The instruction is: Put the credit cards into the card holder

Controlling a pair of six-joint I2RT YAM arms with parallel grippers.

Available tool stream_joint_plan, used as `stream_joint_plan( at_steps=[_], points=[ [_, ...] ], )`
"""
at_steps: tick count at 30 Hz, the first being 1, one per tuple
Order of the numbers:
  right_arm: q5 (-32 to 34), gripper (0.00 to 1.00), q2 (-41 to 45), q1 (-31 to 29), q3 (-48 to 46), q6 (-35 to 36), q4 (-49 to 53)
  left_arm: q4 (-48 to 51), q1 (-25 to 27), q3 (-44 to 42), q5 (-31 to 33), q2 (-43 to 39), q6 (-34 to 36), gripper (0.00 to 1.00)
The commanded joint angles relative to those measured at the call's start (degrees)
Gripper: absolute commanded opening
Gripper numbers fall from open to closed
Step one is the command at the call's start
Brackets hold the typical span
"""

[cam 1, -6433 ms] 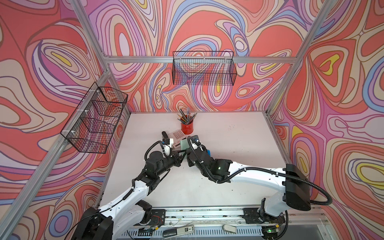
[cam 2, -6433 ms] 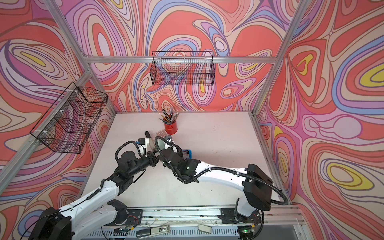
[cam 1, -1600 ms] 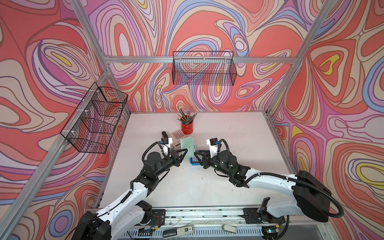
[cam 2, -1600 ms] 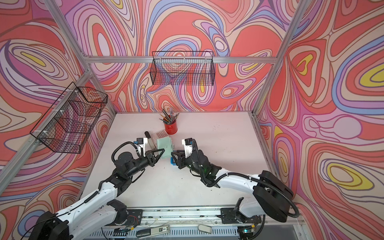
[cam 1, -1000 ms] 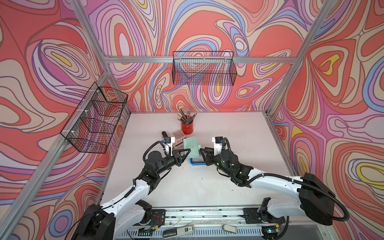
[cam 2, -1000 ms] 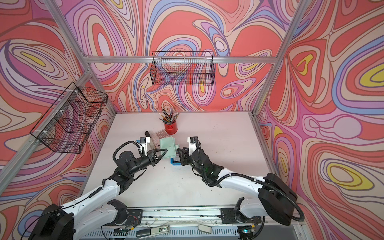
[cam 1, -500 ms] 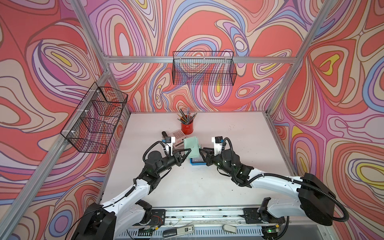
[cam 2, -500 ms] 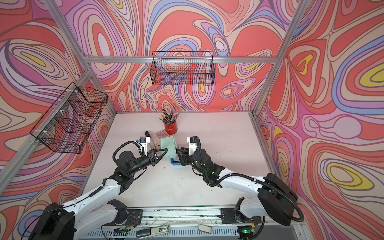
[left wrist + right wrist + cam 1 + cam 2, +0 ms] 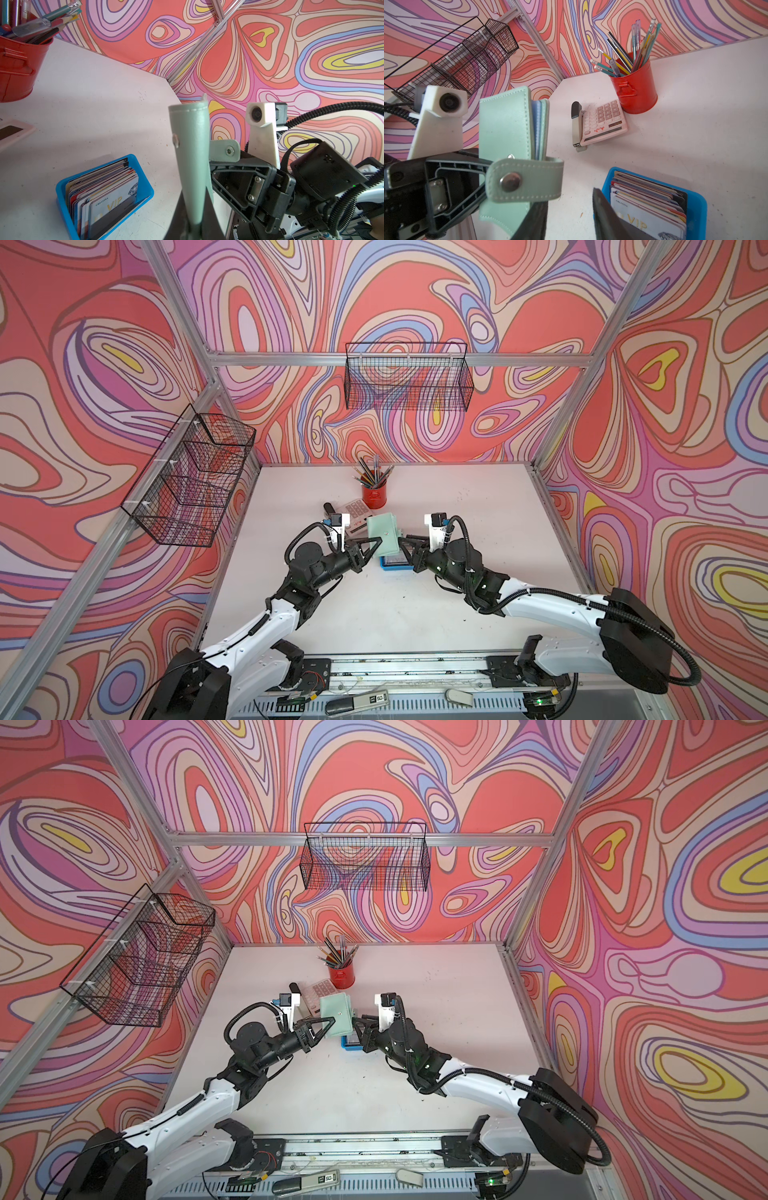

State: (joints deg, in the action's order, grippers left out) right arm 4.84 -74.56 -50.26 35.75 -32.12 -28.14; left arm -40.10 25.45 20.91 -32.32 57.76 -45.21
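The card holder is a sage-green wallet held upright above the table, its covers together. My left gripper is shut on its left edge. Its snap tab hangs loose towards my right gripper, which is open just beside the tab, with only bare table between its jaws. The credit cards stand packed on edge in a blue tray under and beside the card holder, a white VIP card at the front.
A red pencil cup stands at the back, with a pink calculator and a stapler to its left. Wire baskets hang on the back and left walls. Bare table lies to the right and front.
Since the oldest frames the right arm has drawn back to the right of the tray. In the last second both arms barely move, and the right jaws narrow slightly beside the tab.
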Motion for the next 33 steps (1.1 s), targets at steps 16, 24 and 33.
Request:
stream_joint_plan(
  at_steps=[16,24,33],
  points=[
    [-4.5,0.38,-0.4,-0.3,0.6,0.7,-2.1,-0.6,0.0,1.7,0.8,-0.5,1.0,0.00],
    [-6.2,0.42,0.0,-0.3,0.6,2.0,-2.5,3.4,0.0,2.6,2.8,0.1,1.9,0.00],
    [-8.2,0.51,-0.4,-0.4,0.6,2.6,-3.6,2.6,0.0,2.6,2.4,0.6,1.7,0.00]
  ],
)
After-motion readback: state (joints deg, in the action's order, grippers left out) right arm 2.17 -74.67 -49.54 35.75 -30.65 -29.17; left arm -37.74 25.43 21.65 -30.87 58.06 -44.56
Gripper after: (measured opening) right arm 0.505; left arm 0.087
